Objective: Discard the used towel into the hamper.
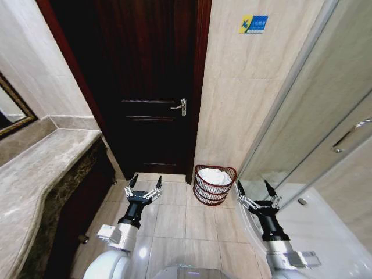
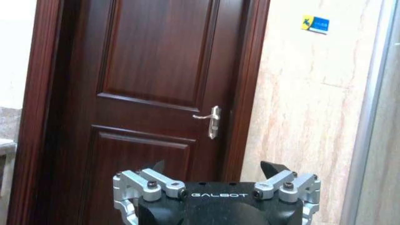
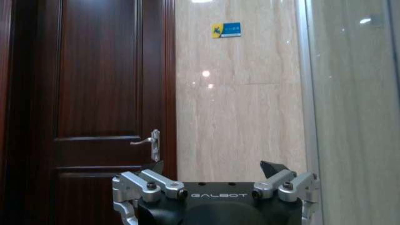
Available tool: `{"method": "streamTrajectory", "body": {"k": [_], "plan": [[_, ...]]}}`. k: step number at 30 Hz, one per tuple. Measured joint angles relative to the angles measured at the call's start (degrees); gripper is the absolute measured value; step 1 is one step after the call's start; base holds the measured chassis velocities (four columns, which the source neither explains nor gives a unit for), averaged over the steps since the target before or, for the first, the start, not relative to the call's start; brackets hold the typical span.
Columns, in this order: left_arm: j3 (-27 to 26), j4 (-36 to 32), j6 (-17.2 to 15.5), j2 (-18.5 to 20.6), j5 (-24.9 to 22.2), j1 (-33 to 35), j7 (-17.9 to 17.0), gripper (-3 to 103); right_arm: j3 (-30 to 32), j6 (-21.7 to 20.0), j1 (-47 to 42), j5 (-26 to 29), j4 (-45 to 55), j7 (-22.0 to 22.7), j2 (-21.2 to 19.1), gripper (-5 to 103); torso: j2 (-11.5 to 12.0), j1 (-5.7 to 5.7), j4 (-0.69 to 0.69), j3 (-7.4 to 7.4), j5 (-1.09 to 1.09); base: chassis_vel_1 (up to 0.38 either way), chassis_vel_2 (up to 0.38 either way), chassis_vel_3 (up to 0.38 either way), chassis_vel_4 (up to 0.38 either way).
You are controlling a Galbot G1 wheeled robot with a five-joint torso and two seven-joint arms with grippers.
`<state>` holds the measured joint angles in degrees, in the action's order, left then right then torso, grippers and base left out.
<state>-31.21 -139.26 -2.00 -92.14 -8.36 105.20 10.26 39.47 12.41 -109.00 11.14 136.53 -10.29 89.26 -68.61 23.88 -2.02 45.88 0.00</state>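
Holding both arms low over the tiled floor, I note the left tool [image 1: 144, 186] and right tool [image 1: 256, 190] each with jaws apart and empty. The hamper [image 1: 214, 185] stands on the floor against the marble wall, beside the dark door [image 1: 148, 87], with a white towel [image 1: 215, 176] already inside. Risk, in my judgement: driving forward could knock over the light hamper.
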Motion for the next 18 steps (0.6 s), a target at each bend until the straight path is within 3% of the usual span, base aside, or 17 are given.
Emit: {"method": "streamTrajectory", "body": {"k": [18], "plan": [[0.0,0.0,0.0,0.0,0.0,0.0,0.0,100,0.0,0.0,0.0,0.0,0.0,0.0,0.0,100,0.0,0.0,0.01,0.0,0.0,0.111,-0.114,-0.119,0.108]]}}
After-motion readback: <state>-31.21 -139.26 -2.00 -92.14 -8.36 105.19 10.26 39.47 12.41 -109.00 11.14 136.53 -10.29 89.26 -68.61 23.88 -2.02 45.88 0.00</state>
